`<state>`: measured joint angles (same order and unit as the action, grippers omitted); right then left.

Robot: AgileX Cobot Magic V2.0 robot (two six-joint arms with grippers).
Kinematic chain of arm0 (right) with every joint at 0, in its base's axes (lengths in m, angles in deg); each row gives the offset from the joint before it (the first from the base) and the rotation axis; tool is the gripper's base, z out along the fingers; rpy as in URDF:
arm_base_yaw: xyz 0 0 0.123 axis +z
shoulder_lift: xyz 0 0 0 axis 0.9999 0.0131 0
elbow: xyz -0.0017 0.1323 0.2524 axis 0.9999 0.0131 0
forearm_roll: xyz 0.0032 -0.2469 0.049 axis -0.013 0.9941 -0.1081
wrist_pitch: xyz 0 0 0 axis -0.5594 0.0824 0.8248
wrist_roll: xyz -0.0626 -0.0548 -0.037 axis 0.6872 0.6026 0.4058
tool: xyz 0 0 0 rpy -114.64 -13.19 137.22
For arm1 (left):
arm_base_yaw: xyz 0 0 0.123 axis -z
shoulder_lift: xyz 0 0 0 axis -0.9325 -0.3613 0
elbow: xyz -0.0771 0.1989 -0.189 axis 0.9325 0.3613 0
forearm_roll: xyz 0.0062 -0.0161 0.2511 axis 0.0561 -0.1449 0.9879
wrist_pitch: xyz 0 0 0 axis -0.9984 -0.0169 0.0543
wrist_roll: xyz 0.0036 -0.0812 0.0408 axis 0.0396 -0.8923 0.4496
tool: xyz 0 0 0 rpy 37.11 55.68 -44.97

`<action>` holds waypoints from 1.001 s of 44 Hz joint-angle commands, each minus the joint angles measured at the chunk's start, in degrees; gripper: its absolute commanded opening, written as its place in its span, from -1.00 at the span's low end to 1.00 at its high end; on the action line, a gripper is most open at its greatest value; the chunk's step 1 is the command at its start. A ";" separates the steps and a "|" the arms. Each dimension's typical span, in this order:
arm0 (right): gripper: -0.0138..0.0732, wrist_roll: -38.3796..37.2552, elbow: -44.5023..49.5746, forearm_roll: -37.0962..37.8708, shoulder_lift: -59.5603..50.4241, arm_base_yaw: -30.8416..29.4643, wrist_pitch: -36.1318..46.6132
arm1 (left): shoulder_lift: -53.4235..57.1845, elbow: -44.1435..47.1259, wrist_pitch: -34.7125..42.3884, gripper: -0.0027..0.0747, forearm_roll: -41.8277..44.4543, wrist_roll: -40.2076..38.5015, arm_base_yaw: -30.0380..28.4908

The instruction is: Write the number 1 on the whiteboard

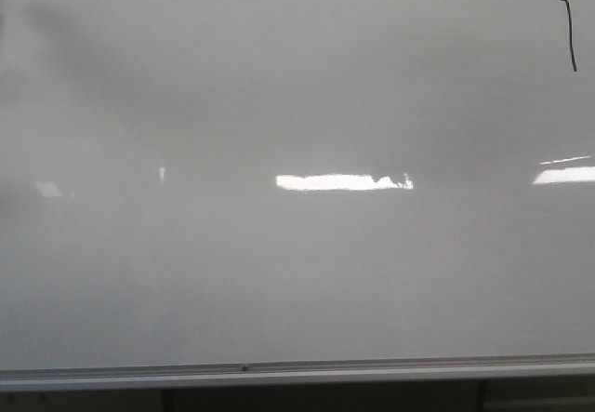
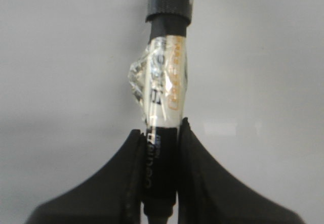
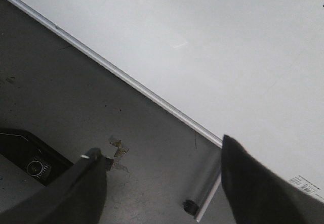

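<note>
The whiteboard [image 1: 297, 245] fills the front view, glossy white-grey, with a silver frame rail along its lower edge. The number 1 [image 1: 568, 33] is a short thin black stroke with a small hook on top, at the board's far upper right. No gripper shows in the front view. In the left wrist view my left gripper [image 2: 161, 155] is shut on a black marker [image 2: 164, 97] wrapped in clear tape, held before the plain board. In the right wrist view my right gripper [image 3: 161, 171] is open and empty over the grey floor, beside the whiteboard [image 3: 212, 52].
Bright rectangular light reflections [image 1: 342, 181] lie across the board's middle and right. Below the rail the board's stand legs show dark. In the right wrist view a grey stand foot with a black cap [image 3: 191, 207] rests on the floor, with a dark object [image 3: 30, 161] nearby.
</note>
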<state>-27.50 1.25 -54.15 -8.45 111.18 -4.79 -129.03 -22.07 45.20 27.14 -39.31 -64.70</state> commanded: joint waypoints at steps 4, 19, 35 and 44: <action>0.49 -0.06 -1.46 0.52 -0.26 -0.43 3.19 | -2.41 -1.50 10.60 -0.95 -1.35 -0.60 -0.09; 0.49 -0.06 -1.46 0.52 -0.26 -0.43 3.77 | -6.67 -2.46 12.92 -0.59 -1.25 -0.60 -0.09; 0.49 -0.18 -1.46 0.52 -0.26 -0.43 3.35 | -6.04 -3.38 10.43 0.07 1.84 -0.49 -0.09; 0.49 -8.99 -1.46 1.09 -0.97 -0.43 2.37 | 2.16 -3.38 1.03 0.07 2.72 -0.21 0.33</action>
<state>-32.22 1.25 -54.15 -8.58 111.18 -4.82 -132.80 -23.65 47.29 29.13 -39.40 -64.70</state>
